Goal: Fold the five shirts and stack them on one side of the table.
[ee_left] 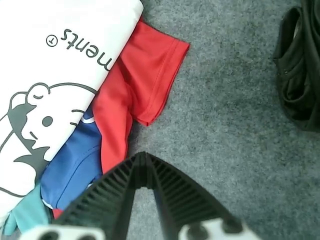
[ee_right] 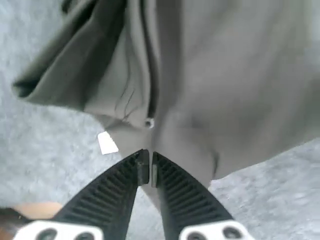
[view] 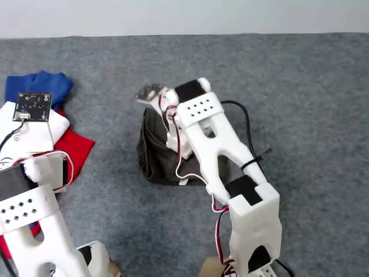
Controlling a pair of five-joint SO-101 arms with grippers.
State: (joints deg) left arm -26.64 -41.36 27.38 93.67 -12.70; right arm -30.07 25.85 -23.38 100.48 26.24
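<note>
A dark olive shirt (view: 155, 153) lies bunched in the middle of the grey table. My right gripper (ee_right: 145, 167) is shut on a fold of the olive shirt (ee_right: 200, 75), and the cloth hangs from the fingertips. In the high view the right gripper (view: 151, 92) sits at the shirt's middle. At the left lies a pile: a white printed shirt (ee_left: 55, 65) on top, over a red shirt (ee_left: 147, 80), a blue shirt (ee_left: 75, 170) and a teal one (ee_left: 22, 217). My left gripper (ee_left: 145, 161) is shut with nothing in it, above bare table beside the red sleeve.
The pile lies at the table's left edge, with the blue shirt (view: 37, 85) farthest back and the red shirt (view: 78, 150) nearest the middle. The left arm (view: 31, 213) overhangs it. Grey table (view: 300, 104) stretches right of the right arm.
</note>
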